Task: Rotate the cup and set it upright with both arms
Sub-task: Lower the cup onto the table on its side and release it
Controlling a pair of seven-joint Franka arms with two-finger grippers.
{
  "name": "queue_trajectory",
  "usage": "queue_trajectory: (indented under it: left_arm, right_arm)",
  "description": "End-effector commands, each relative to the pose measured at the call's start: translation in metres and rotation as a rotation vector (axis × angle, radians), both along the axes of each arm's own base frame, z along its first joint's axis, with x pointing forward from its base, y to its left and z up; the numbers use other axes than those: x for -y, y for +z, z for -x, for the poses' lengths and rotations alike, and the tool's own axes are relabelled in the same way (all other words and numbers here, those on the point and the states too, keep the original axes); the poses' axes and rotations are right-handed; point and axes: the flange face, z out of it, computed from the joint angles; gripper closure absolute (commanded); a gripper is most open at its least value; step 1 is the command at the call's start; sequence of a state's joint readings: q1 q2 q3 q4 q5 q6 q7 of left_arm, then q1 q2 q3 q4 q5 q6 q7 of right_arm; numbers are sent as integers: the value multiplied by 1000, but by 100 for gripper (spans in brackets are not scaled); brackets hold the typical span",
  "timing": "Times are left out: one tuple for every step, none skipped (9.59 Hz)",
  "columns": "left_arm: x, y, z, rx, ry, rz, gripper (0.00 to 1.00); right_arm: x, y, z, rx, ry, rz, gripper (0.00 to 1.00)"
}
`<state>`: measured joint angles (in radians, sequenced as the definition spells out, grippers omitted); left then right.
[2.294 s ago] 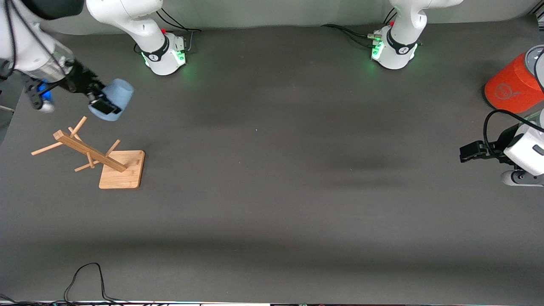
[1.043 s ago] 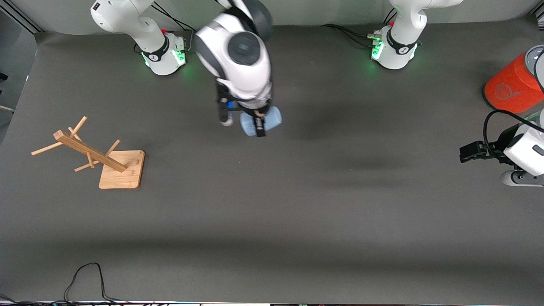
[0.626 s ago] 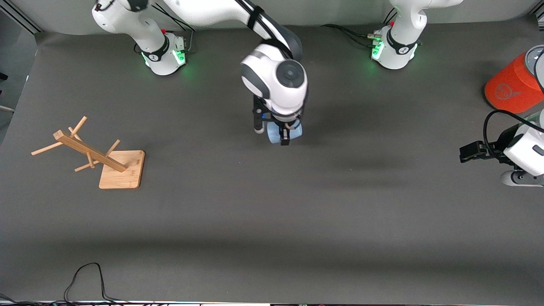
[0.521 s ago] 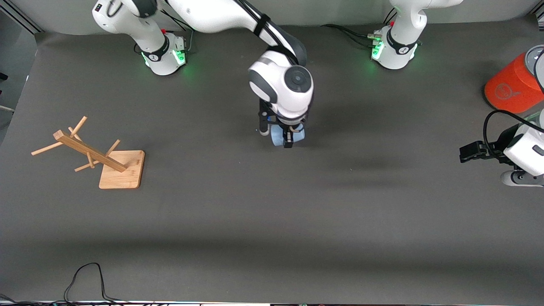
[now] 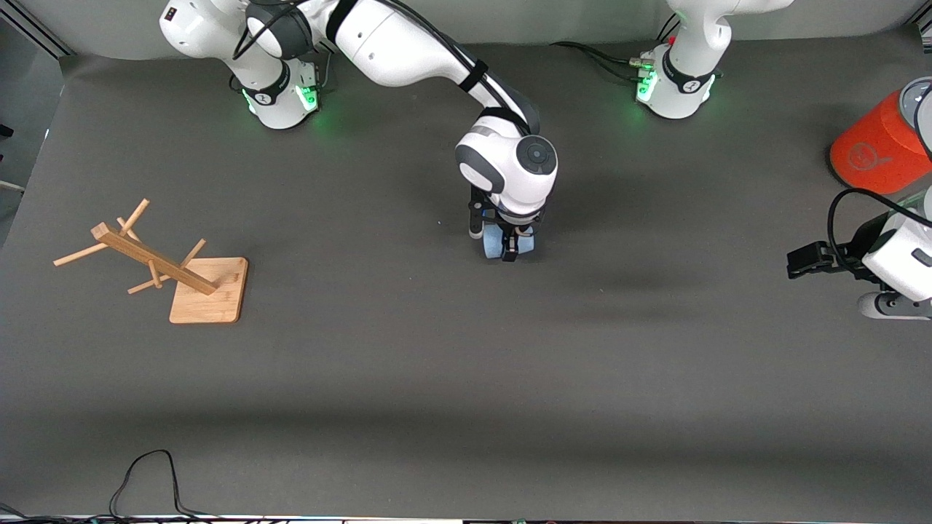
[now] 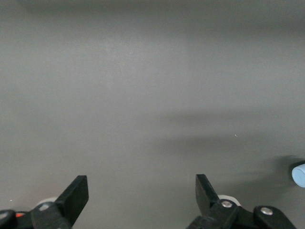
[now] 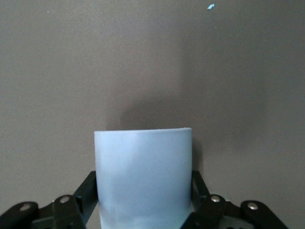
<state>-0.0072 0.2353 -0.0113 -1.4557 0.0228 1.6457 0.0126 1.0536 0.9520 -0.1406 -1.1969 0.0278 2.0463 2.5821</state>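
Note:
The pale blue cup (image 5: 494,246) is held in my right gripper (image 5: 509,247) low over the middle of the table. The arm's white wrist hides most of it from above. In the right wrist view the cup (image 7: 143,174) fills the space between the black fingers (image 7: 88,191), which are shut on its smooth sides. I cannot tell whether it touches the mat. My left gripper (image 5: 801,260) waits at the left arm's end of the table, open and empty (image 6: 142,187). A bit of the cup (image 6: 299,174) shows at the edge of the left wrist view.
A wooden peg rack (image 5: 167,266) on a square base stands at the right arm's end of the table. A large orange cylinder with a grey top (image 5: 874,149) lies at the left arm's end. A black cable (image 5: 145,473) loops at the table's front edge.
My right arm has carried the cup from above the peg rack to the middle of the table and come down lower. The left arm has not moved.

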Motion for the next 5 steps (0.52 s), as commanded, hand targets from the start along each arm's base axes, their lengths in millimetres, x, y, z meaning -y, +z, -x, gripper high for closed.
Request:
queue_trajectory:
  left_arm:
    - [2,4,-1,10,-13,5,0]
    - [2,4,-1,10,-13,5,0]
    - [1,2,-1,5,-11,5,0]
    - [1,2,-1,5,-11,5,0]
    - [1,2,-1,7,-11,5,0]
  right_arm:
    - [-8,-9,2,53,-18,12,75]
    - [-8,-10,2,53,-18,12,58]
    - [-8,-9,2,53,-20,12,8]
    - [-8,-9,1,55,-17,13,0]
    - [-7,-7,1,56,-13,13,0]
